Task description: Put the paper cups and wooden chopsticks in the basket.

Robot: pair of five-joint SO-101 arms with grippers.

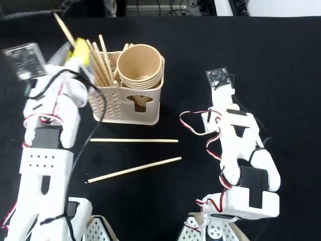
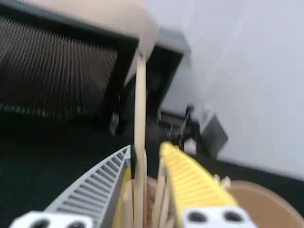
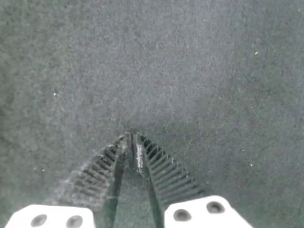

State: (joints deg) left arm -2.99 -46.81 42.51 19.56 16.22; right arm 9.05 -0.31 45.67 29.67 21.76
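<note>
**Left gripper pinching a chopstick beside the basket**

Your left gripper (image 2: 142,154) is clamped on one held chopstick (image 2: 139,104), whose long axis runs straight out past the fingertips. Seen from above, it slants away toward the far left of the black table (image 1: 281,60). Just beside it, the basket (image 1: 125,114) holds a chopstick bundle (image 1: 103,63), leaning, on its left side and stacked paper cups (image 1: 141,68) on its right. In front of the basket, the level chopstick (image 1: 133,140) lies straight across, left to right. The slanted chopstick (image 1: 135,169) lies nearer you, its right end angled farther away. Your right gripper (image 3: 131,141) has its fingers pressed together over the table
</note>
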